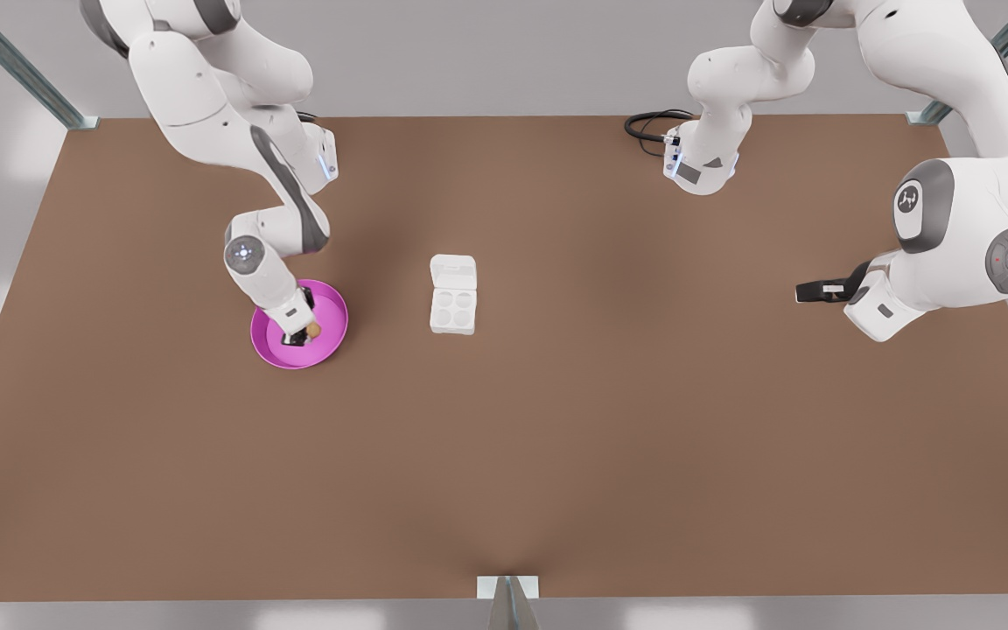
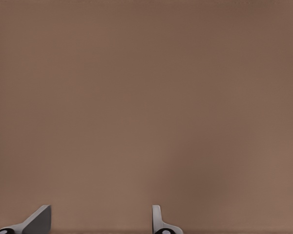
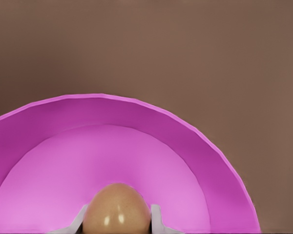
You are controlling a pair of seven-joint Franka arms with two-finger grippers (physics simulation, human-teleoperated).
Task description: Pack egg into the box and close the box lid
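My right gripper [image 1: 301, 335] pinches the egg [image 3: 118, 208] over the plate [image 1: 329, 346]; wrist view confirms contact. My left gripper [image 1: 806, 292] waits, fingers [image 2: 39, 219] spread.

Two arms, glossy white shells with dark grey bands at the joints. Arm at 9 o'clock [image 1: 241, 157]: round grey joint cap with small white marks, blue light strip on the base block. Arm at 3 o'clock [image 1: 950, 175]: grey oval panel bearing a white logo, grey joint disc with tiny red and green dots, looped black cable at its base block. Pale grey fingertips [image 2: 39, 219].
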